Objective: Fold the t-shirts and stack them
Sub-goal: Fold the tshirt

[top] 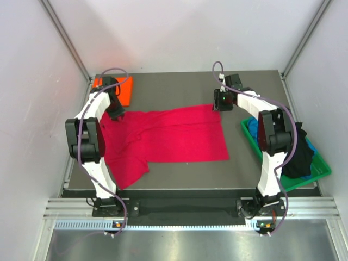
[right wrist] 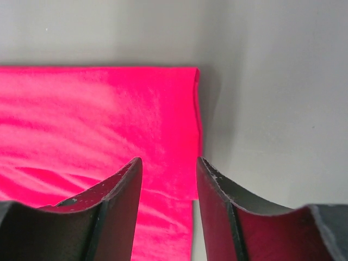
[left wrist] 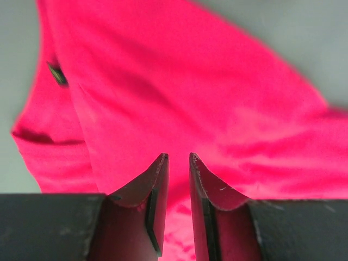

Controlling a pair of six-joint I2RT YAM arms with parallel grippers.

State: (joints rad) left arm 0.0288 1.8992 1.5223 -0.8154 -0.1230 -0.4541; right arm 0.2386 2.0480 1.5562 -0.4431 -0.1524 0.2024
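I read this as the start of the fold on the crimson-red soft cloth short-sleeved t-shirt. It lies spread across the middle of the dark grey table, with one lobe trailing off toward 7 o'clock and some wrinkles on its 9 o'clock half.

My left gripper hangs over the shirt's 10 o'clock corner. Its jaws are parted only a narrow slit, with nothing pinched and red cloth showing beneath. My right gripper sits at the shirt's 1 o'clock corner, just above the hem edge. Its jaws are moderately apart and empty, and one finger is over cloth, the other over bare table.

Next, I judge, both jaws need to drop onto those far corners and pinch a single layer each. They would then carry that edge together toward 6 o'clock. The wrinkled side may want smoothing first.

My count:
- One crimson shirt.
- One bright orange folded shirt at 10 o'clock on the table.
- One green plastic bin at 4 o'clock.
- In the bin, a black cloth heap and a strip of blue cloth. I cannot tell how many garments those are.
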